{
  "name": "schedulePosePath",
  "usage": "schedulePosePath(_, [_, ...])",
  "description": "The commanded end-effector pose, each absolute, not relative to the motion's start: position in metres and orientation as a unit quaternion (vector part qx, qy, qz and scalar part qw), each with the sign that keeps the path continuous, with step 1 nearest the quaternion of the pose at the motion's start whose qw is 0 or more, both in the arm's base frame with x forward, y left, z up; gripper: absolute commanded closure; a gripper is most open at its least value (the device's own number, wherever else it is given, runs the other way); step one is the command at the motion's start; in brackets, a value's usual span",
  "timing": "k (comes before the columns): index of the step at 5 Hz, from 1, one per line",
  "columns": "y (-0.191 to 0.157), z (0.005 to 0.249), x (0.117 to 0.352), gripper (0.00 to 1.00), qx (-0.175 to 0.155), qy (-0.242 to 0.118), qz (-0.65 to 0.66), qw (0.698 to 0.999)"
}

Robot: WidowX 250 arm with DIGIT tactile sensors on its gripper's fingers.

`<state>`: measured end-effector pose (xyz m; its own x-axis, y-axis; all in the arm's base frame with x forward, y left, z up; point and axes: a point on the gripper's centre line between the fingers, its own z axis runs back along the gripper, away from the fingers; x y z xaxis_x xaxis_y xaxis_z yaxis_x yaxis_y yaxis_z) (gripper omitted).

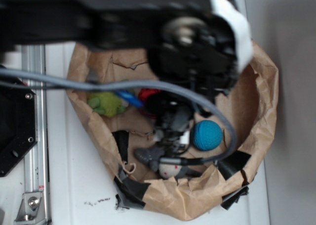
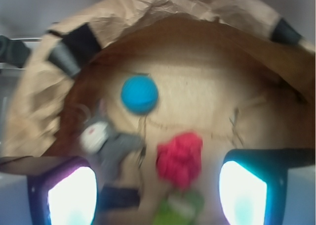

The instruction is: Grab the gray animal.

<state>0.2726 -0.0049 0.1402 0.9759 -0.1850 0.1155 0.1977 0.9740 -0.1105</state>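
The gray animal (image 1: pixel 165 161) lies at the near end of the paper bag, its whitish face toward the bag's rim. In the wrist view the gray animal (image 2: pixel 111 145) sits left of centre, just above my left pad. My gripper (image 2: pixel 158 195) is open, its two glowing pads wide apart and nothing between them. From outside, my gripper (image 1: pixel 173 131) hangs inside the bag right above the toy, partly covering it.
Torn brown paper bag (image 1: pixel 256 111) with black tape walls everything in. Inside lie a blue ball (image 1: pixel 206 135), a red wrinkly lump (image 2: pixel 180 158) and a fuzzy green plush (image 1: pixel 106 104). A grey cable (image 1: pixel 98 84) crosses above.
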Motion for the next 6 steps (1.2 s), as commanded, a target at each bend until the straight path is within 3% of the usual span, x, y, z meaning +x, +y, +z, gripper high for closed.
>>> schedulePosePath(1, [-0.038,0.132,0.260,0.00,-0.054,-0.090,-0.304,0.947])
schedulePosePath(3, [-0.021,0.107,0.271,0.00,-0.046,-0.063,-0.285,0.955])
schedulePosePath(4, [-0.020,0.089,0.286,0.00,-0.071,-0.041,-0.267,0.960])
schedulePosePath(5, [-0.047,0.078,0.281,0.00,-0.126,0.009,-0.288,0.949])
schedulePosePath(6, [-0.075,0.083,0.262,0.00,-0.124,0.009,-0.325,0.937])
